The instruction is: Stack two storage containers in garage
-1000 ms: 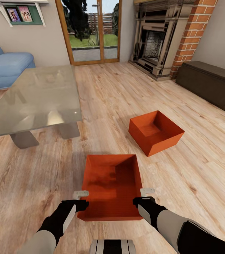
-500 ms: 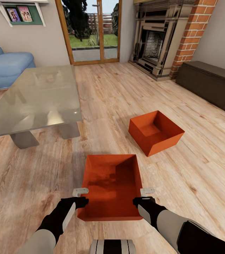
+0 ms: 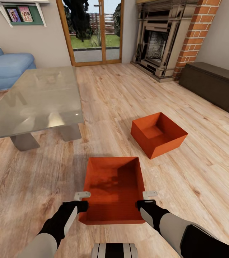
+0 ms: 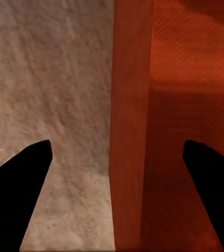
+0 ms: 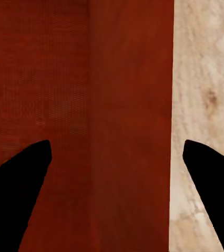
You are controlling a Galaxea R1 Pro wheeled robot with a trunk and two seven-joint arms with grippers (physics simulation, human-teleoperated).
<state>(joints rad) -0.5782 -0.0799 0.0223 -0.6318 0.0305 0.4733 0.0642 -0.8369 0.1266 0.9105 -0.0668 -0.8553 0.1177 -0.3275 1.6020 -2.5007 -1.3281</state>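
I am in the living room; the garage and its floor are out of view. Two orange-red storage containers rest on the light wood planks. The near container lies just ahead of my arms, the far container sits further off to the right, turned at an angle. My left gripper is open and straddles the near container's left wall. My right gripper is open and straddles its right wall. In both wrist views, left gripper and right gripper, the fingers stand well apart from the wall.
A glass-topped table stands at the left, with a blue sofa behind it. Glazed patio doors and a brick fireplace are at the back. A dark low cabinet lines the right wall.
Both grippers have shifted only a hair at the near container's walls. The containers and the camera have stayed put.
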